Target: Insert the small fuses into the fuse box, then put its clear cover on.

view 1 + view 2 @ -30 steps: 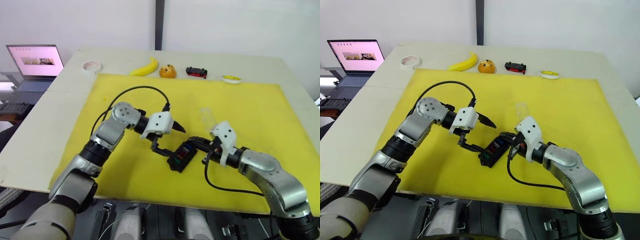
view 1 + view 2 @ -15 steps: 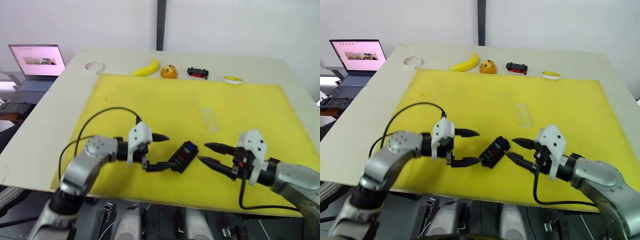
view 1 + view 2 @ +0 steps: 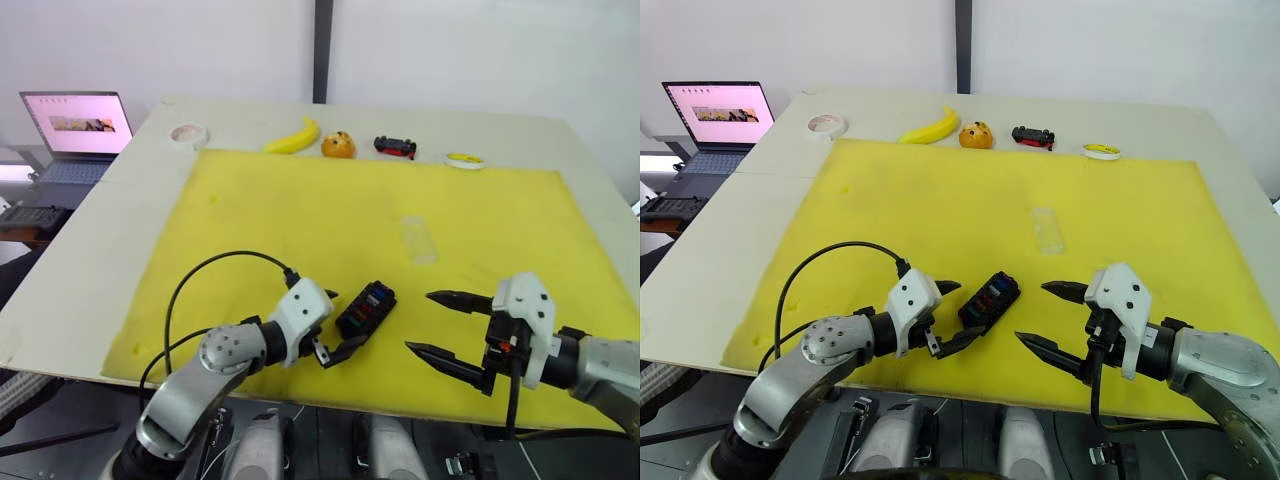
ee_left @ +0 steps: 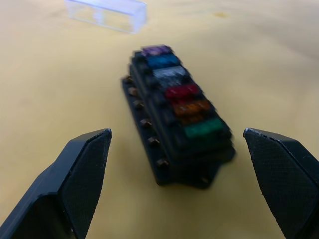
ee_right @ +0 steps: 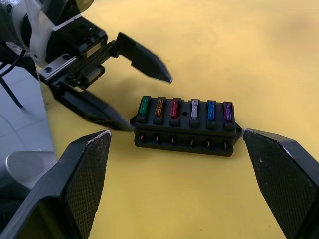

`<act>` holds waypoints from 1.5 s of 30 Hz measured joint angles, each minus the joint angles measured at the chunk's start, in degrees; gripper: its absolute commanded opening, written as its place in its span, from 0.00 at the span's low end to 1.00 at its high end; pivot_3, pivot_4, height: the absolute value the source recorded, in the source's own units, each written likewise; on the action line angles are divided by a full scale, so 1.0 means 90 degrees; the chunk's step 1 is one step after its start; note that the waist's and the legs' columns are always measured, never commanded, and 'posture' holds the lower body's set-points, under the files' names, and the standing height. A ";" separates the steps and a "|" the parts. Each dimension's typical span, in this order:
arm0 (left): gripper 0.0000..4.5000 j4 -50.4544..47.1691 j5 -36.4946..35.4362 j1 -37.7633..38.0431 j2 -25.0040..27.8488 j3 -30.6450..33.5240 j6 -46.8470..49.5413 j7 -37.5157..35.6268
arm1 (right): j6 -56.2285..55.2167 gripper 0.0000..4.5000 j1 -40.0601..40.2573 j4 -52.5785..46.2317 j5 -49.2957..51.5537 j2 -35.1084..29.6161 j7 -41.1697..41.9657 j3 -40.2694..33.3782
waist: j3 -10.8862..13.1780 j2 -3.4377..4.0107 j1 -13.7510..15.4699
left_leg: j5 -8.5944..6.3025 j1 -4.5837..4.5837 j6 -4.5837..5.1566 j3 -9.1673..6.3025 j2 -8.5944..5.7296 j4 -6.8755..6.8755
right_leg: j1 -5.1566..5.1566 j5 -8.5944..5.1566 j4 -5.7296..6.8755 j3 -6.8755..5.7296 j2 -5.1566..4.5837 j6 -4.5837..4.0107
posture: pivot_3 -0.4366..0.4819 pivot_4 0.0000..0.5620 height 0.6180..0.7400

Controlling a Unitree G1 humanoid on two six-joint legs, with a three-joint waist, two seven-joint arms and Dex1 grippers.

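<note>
The black fuse box (image 3: 365, 308) lies on the yellow mat (image 3: 300, 200) near its front edge. Several small fuses (image 5: 184, 108) sit in a row in its slots: green, orange, red, grey, blue and purple. My left gripper (image 3: 340, 322) is open at the box's left end, its lower fingertip (image 5: 127, 124) at the box's corner. My right gripper (image 3: 420, 322) is open and empty, a short way right of the box. The clear cover (image 3: 418, 240) lies flat on the mat behind the box, apart from it.
Along the table's back edge stand a white tape roll (image 3: 186, 133), a banana (image 3: 292, 135), an orange (image 3: 336, 145), a black-and-red toy car (image 3: 394, 146) and a yellow ring (image 3: 463, 159). A laptop (image 3: 75, 125) is open at the far left.
My right gripper has opened and drawn back from the fuse box to the front right. My left arm has dropped low, its open gripper now at the box's left end.
</note>
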 measured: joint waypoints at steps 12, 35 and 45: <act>1.00 0.0283 0.0288 0.0024 -0.0147 -0.0637 0.0034 0.0460 | 0.0005 0.99 0.0020 -0.0002 0.0049 -0.0020 -0.0243 -0.0170 | 0.0000 0.0000 -0.0002 | 0.0000 -0.0002 0.0000 0.0000 0.0001 0.0000 | -0.0004 -0.0001 0.0002 0.0000 0.0000 -0.0001 | 0.48 0.27 1.00; 0.58 0.1196 0.0463 -0.0636 -0.0146 -0.0715 -0.0312 0.0240 | 0.0083 1.00 -0.0066 -0.0175 0.0390 -0.0042 -0.0782 -0.0035 | -0.0008 0.0005 -0.0001 | 0.0000 -0.0001 0.0000 0.0000 0.0000 0.0002 | -0.0003 -0.0003 0.0000 0.0000 0.0000 -0.0005 | 0.48 0.27 1.00; 0.58 0.2429 0.0024 -0.1449 0.0321 -0.0421 -0.1255 -0.1099 | 0.0137 1.00 -0.0522 -0.0140 0.0077 0.0265 -0.1603 0.0473 | -0.0009 0.0007 -0.0026 | 0.0001 0.0000 -0.0001 0.0004 0.0006 0.0002 | -0.0009 -0.0003 0.0006 0.0000 0.0004 -0.0007 | 0.48 0.27 1.00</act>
